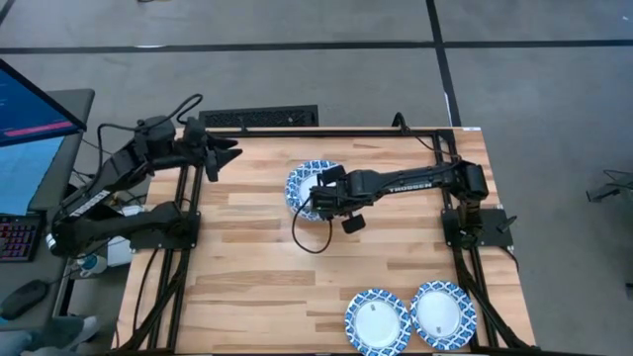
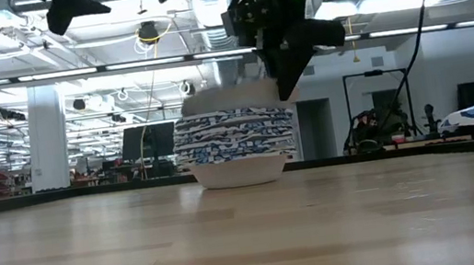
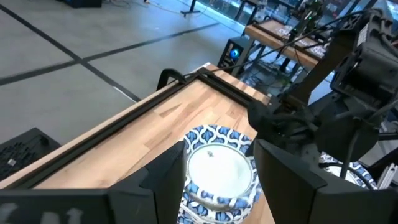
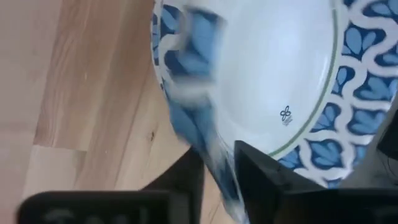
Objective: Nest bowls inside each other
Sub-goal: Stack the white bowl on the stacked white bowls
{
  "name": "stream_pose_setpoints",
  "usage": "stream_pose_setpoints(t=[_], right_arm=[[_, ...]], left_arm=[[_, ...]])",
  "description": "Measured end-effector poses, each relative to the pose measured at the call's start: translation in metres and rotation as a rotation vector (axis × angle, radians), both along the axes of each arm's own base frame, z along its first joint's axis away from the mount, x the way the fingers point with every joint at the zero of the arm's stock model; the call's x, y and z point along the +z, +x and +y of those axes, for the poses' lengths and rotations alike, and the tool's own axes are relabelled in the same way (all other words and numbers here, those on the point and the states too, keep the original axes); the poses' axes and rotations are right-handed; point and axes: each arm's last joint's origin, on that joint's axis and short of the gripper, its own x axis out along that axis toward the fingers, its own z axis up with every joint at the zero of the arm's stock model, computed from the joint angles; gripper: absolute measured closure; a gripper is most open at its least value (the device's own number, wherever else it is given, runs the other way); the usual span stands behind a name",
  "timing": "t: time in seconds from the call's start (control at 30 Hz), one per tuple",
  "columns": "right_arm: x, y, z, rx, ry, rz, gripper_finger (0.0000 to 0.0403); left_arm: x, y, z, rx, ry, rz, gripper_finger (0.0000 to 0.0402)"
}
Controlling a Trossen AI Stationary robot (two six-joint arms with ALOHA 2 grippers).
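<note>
A stack of blue-and-white bowls (image 1: 305, 178) (image 2: 234, 142) stands on its foot toward the table's far side. The top bowl (image 2: 232, 96) shows smeared just above the stack. In the right wrist view its smeared rim (image 4: 199, 106) lies over a sharp white bowl interior (image 4: 280, 74). My right gripper (image 1: 328, 200) (image 2: 287, 79) (image 4: 219, 180) hangs over the stack's rim, fingers pointing down and slightly apart. My left gripper (image 1: 226, 153) (image 3: 221, 180) waits open, raised over the far left corner. Two single bowls (image 1: 377, 318) (image 1: 442, 312) sit at the near edge. My right gripper comes from above with one finger (image 4: 267, 180) inside the top bowl's rim (image 4: 217, 165) and one outside. The rim is smeared between them and the fingers show blurred too. I cannot tell whether they touch it.
The black frame rail (image 1: 326, 130) runs along the far edge, with arm mounts at the left (image 1: 168, 222) and right (image 1: 470, 222) sides. A cable loop (image 1: 309, 237) hangs below the right wrist. Bare wood (image 1: 257, 287) lies between the stack and the near bowls.
</note>
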Motion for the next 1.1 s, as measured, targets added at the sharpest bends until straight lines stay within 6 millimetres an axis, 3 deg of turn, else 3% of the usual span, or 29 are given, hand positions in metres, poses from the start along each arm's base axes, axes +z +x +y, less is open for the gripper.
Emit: stream_pose_setpoints(t=[0.27,0.4,0.5,0.73,0.87,1.03,1.1], right_arm=[[0.0,-0.001,0.0,-0.02,0.003,-0.001,0.0174],[0.004,-0.004,0.0,-0.066,0.011,-0.009,0.0135],[0.017,-0.004,0.001,-0.095,0.051,-0.047,0.0128],[0.075,-0.006,-0.014,-0.233,0.193,-0.264,0.0127],[0.106,-0.033,-0.022,-0.376,0.368,-0.257,0.0127],[0.108,-0.065,-0.017,-0.592,0.346,-0.055,0.0127],[0.106,-0.065,-0.01,-0.685,0.375,-0.069,0.0127]], left_arm=[[-0.002,0.004,0.003,0.0,-0.01,0.015,0.0221],[-0.002,0.004,0.003,0.0,-0.009,0.014,0.0221],[-0.002,0.004,0.003,-0.003,0.001,0.017,0.0221],[-0.002,0.004,0.003,-0.007,0.014,0.023,0.0221],[-0.002,0.004,0.002,-0.017,0.003,0.023,0.0221],[-0.009,0.01,0.003,-0.023,-0.085,0.064,0.0221],[-0.015,0.014,0.003,-0.03,-0.134,0.104,0.0221]])
